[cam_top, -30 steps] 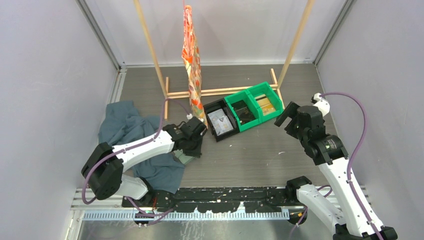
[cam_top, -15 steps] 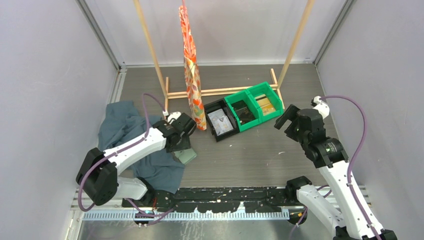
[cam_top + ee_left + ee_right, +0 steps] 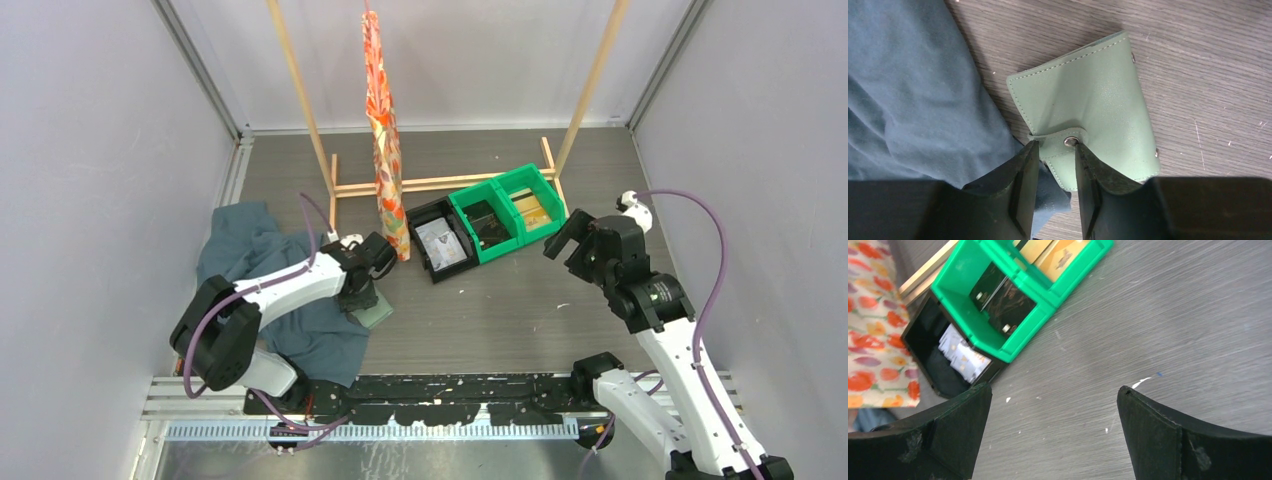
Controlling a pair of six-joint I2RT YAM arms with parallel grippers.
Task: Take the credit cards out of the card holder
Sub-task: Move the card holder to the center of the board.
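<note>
- Over the table from the top camera, you have the card holder (image 3: 373, 313) lying flat at the edge of the dark teal cloth (image 3: 255, 265), on the left side near the arm bases. The left gripper (image 3: 362, 297) is right on top of it, pointing down. The right gripper (image 3: 572, 236) hangs well apart, beside the green bins (image 3: 512, 203), and holds nothing.
- At the left wrist, you see the card holder (image 3: 1093, 100) folded shut, sage-green outside up, with its strap snapped across the near edge. The left gripper (image 3: 1055, 148) has its jaws part-way apart, one on each side of the strap and the metal snap. You cannot tell whether they are pinching the strap or only bracketing it. The cloth (image 3: 908, 90) touches the holder's left edge and tucks under the left finger. No cards show.
- At the right wrist, the right gripper (image 3: 1053, 435) has its jaws spread wide over bare table, with the green bins (image 3: 998, 305) and a black bin (image 3: 930, 352) ahead.
- By my reading, you are at the unsnapping step and nothing is out yet. The next move calls for a firm pinch on the strap and a lift away from the snap. The holder is light and may come up with it, so consider bringing the right arm over to pin it.
</note>
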